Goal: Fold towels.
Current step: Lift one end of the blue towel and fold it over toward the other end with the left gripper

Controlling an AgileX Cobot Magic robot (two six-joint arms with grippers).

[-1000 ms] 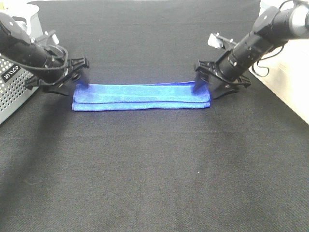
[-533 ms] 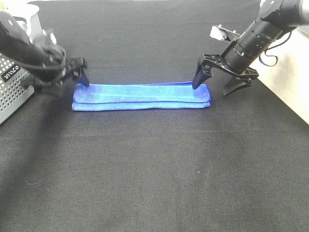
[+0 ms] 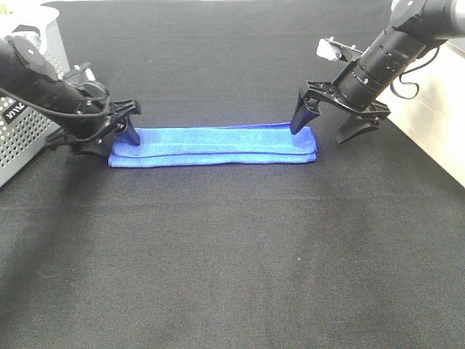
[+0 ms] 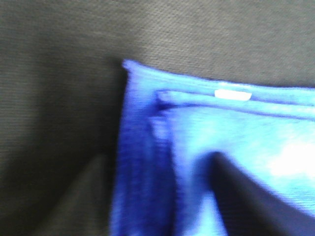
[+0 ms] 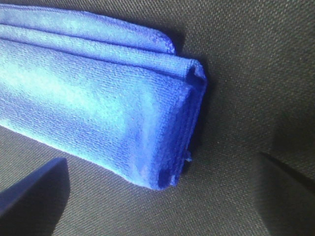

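Black cloth and surroundings
Grey perforated box at the cloth's left edge; pale surface past its right edge.

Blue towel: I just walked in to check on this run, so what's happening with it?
Two robot arms are working on the blue towel, which lies folded into a long narrow strip on the black table. The left gripper is closing on the left end, and the right gripper is open at the other end, gripping nothing.

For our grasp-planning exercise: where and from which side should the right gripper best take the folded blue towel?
Probably the right short end of the towel, from above, with the open right gripper astride it: the stacked layers finish there, so one pinch could catch all.
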